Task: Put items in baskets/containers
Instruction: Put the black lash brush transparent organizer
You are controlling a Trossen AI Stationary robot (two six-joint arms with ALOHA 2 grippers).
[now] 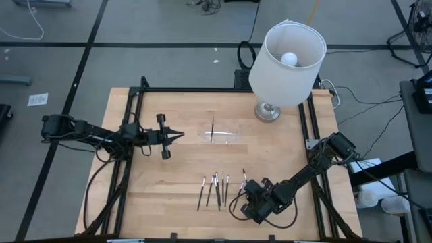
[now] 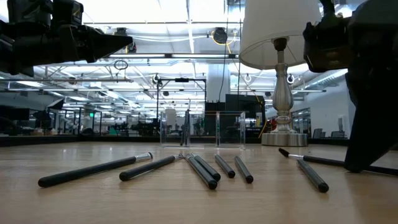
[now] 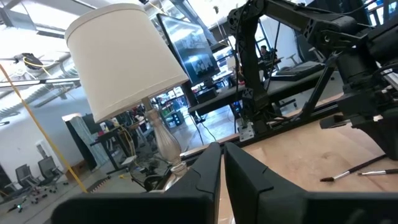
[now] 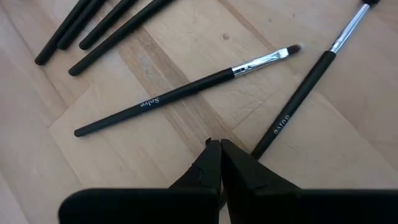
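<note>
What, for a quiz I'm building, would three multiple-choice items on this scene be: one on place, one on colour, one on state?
1. Where is the brush that lies apart from the rest?
A. In the tray
B. Under the lamp
C. In the left gripper

2. What colour is the shade?
A. Black
B. White
C. Red

3. How is the right gripper?
A. Wide open
B. Holding the lamp
C. Shut

Answers:
1 A: the high view shows the brush within the tray.
2 B: the shade is white.
3 C: the right gripper shows its fingers pressed together over the table, with nothing between them.
</note>
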